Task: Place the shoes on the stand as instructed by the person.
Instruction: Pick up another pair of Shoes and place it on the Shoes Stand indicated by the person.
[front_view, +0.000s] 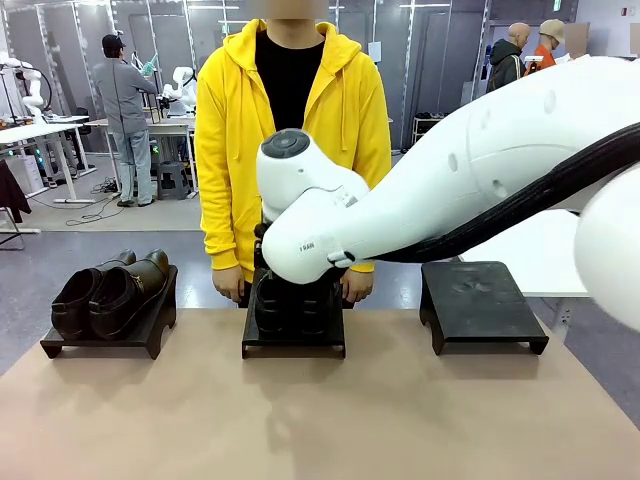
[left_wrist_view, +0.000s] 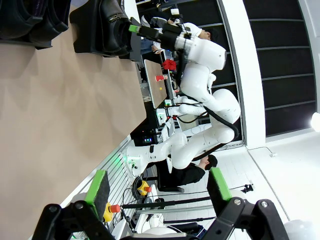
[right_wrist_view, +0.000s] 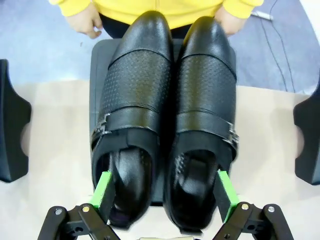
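One pair of glossy black shoes (front_view: 110, 292) sits on the left stand (front_view: 100, 346). A second pair (right_wrist_view: 165, 115) rests on the middle stand (right_wrist_view: 98, 56), toes toward the person (front_view: 290, 110) in the yellow hoodie. The person's hands (right_wrist_view: 82, 20) hang just behind that stand. My right gripper (right_wrist_view: 164, 196) is open and low over the heels of this pair, with a green pad (right_wrist_view: 103, 194) at each outer side. In the front view my right arm's wrist hides only the far part of the middle pair. My left gripper (left_wrist_view: 158, 189) is open and holds nothing, away from the stands.
An empty black stand (front_view: 482, 300) sits at the right of the tan table (front_view: 320, 420). My right arm (front_view: 480, 170) crosses above it from the right. Other people and tables stand far behind.
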